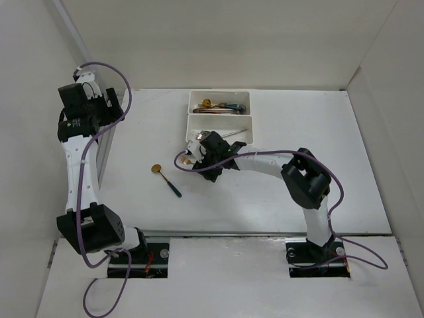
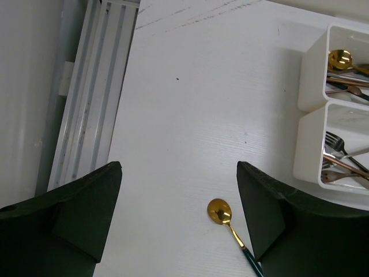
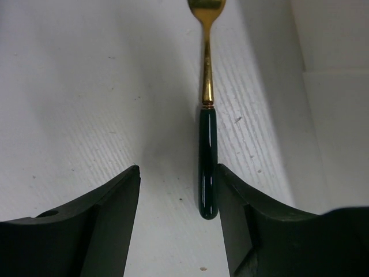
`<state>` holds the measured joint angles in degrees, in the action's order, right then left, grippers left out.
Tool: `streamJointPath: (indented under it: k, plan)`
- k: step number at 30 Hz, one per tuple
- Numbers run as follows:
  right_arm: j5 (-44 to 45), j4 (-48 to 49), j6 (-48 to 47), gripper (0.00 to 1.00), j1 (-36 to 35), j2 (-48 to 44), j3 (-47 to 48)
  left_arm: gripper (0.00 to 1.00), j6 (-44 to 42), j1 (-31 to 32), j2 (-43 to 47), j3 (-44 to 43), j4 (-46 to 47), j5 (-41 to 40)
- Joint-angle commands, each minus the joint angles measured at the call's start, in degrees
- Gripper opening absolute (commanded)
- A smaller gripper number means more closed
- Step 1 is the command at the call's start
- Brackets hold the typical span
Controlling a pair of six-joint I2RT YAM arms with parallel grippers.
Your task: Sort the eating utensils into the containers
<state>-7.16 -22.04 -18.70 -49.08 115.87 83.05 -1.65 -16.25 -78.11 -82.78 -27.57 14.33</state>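
A gold fork with a dark green handle (image 3: 208, 156) lies on the table between my right gripper's (image 3: 179, 170) open jaws, its handle against the right finger (image 3: 242, 208). In the top view this gripper (image 1: 194, 159) sits low at the near tray's (image 1: 189, 128) left front corner. A gold spoon with a green handle (image 1: 165, 179) lies alone on the table; it also shows in the left wrist view (image 2: 219, 210). My left gripper (image 1: 89, 106) is raised at the far left, open and empty (image 2: 179, 167). The far tray (image 1: 219, 93) holds spoons (image 2: 340, 57), the near tray (image 2: 305, 144) forks (image 2: 337, 147).
A metal rail (image 2: 92, 98) runs along the table's left edge below the left gripper. White walls close in the table on the left, back and right. The right arm's purple cable (image 1: 265, 154) loops over the table by the near tray.
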Motion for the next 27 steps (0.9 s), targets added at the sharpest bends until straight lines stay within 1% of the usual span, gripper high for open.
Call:
streamJointPath:
  k: [1, 6, 9, 10, 12, 13, 15, 19, 20, 22, 24, 25, 27]
  plan:
    - [3.11, 2.45, 2.09, 0.6, 0.39, 0.75, 1.67, 0.79, 0.07, -0.27, 1.82, 0.34, 1.47, 0.79]
    - [4.26, 1.83, 2.61, 0.6, 0.39, 1.81, 2.21, 0.79, 0.07, -0.27, 1.82, 0.34, 1.47, 0.79]
    - [4.87, 3.32, 3.14, 0.6, 0.39, 0.58, 2.73, 0.79, 0.07, -0.8, 1.29, 0.34, 1.47, 0.79]
    - [4.87, 2.8, 3.14, 0.6, 0.39, 1.62, 3.26, 0.79, 0.07, -0.8, 1.29, 0.34, 1.47, 0.79]
    - [5.4, 1.13, 2.61, 0.5, 0.39, 3.73, 5.88, 0.79, 0.07, -0.8, 0.67, 0.34, 1.99, 0.79]
    - [6.18, 0.25, 2.61, 0.43, 0.39, 5.57, 6.42, 0.79, 0.07, -0.8, 0.67, 0.34, 2.0, 0.79]
    - [7.41, -0.28, 1.91, 0.27, 0.39, 6.12, 5.82, 0.79, 0.07, -0.8, 0.67, 0.34, 2.0, 0.79]
    - [6.02, 1.39, -1.33, 0.16, -0.92, 5.59, 1.34, 0.79, 0.07, -1.33, 0.67, -0.19, 2.0, 0.26]
    - [5.41, 1.91, -2.04, 0.16, -1.45, 4.81, 0.55, 0.79, 0.07, -1.33, 0.67, -0.19, 2.0, 0.26]
    - [2.96, 2.79, -3.53, 0.13, -1.46, 3.92, -0.77, 0.79, 0.07, -1.33, 0.67, -0.19, 2.0, 0.26]
    - [2.24, 2.79, -4.41, 0.07, -1.98, 3.22, -1.31, 0.79, 0.07, -1.33, 0.67, -0.19, 2.0, 0.26]
    - [1.71, 2.79, -5.37, 0.02, -1.98, 2.61, -1.31, 0.79, 0.07, -1.33, 0.67, -0.19, 2.0, 0.26]
    - [1.71, 2.18, -6.69, 0.0, -3.12, 1.82, -2.0, 0.79, 0.07, -1.33, 0.67, -0.19, 2.0, 0.26]
